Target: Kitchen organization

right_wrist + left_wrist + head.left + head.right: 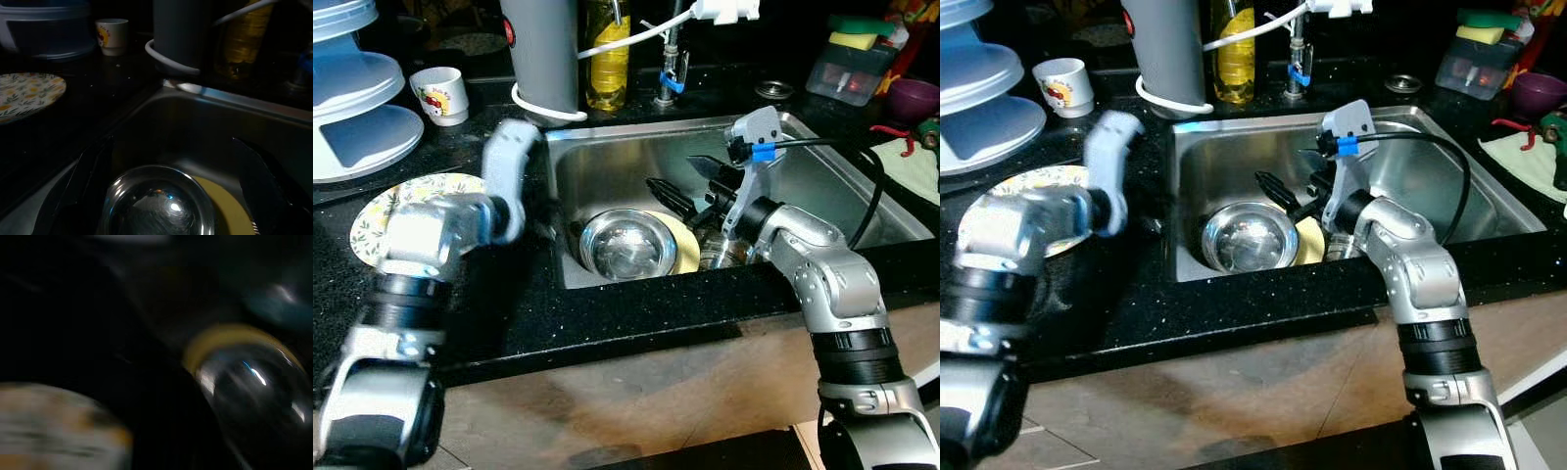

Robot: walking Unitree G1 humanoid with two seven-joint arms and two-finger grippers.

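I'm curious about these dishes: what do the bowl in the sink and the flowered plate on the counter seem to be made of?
The bowl looks like polished stainless steel: mirror-bright, with sharp reflections, like the sink around it. The flowered plate seems glazed ceramic or melamine: matte cream surface with a printed leaf pattern; the pictures can't settle which.

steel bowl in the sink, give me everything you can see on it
The steel bowl is round, shiny, polished metal with a rolled rim, upright and mouth up, apparently empty, with glare inside. It sits at the bottom of the sink, toward its left wall, on top of a pale yellow plate whose edge shows at its right. The right gripper hovers open above its right side, not touching. Some dark items lie just right of it, unclear.
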